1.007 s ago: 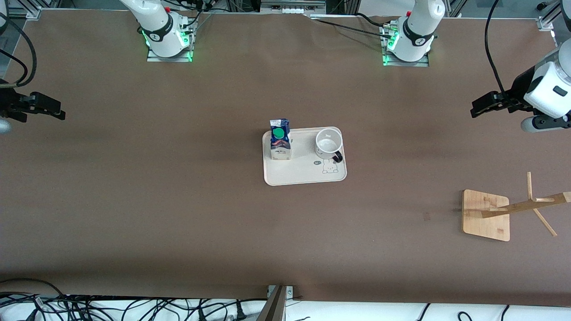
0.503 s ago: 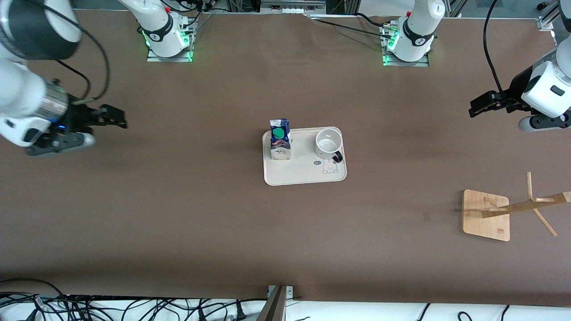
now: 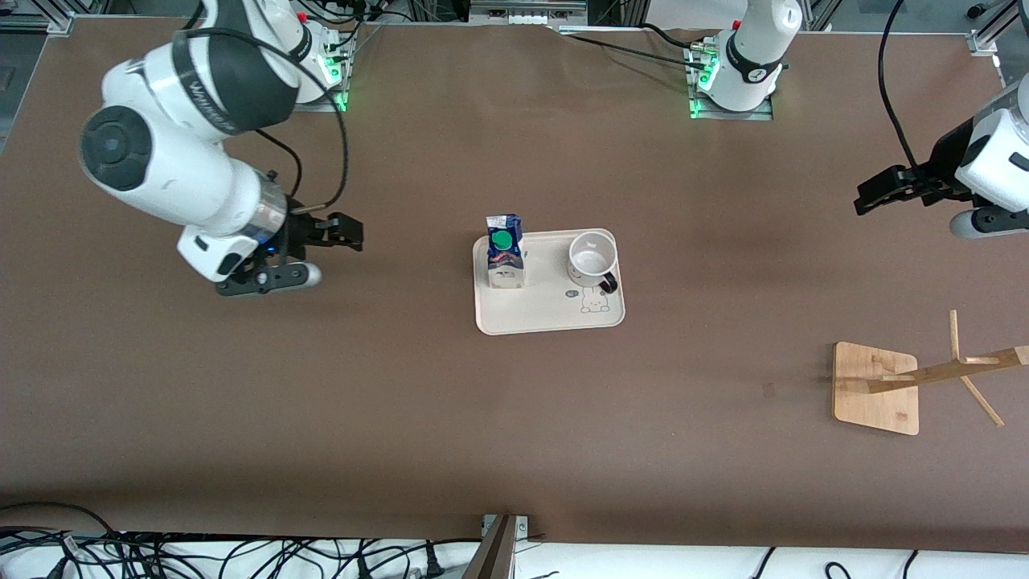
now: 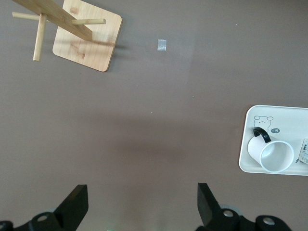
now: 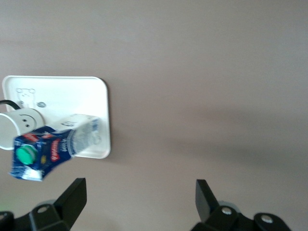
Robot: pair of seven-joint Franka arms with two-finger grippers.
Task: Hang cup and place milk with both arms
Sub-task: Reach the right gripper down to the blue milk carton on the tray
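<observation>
I've got a brown counter (image 3: pixel 321 402) spread wide under me. Mid-counter sits a cream tray (image 3: pixel 547 318) with a little bear drawing (image 3: pixel 593 301) printed on it. Toward my left arm's end stands a bamboo rack (image 3: pixel 876 388), square base flat, pegged post (image 3: pixel 949 371) rising from it. Cables (image 3: pixel 161 555) tangle along the counter's near edge.

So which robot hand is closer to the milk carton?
The right. The right end effector is over bare table toward the right arm's end, still well short of the milk. The left end effector is much farther away.
</observation>
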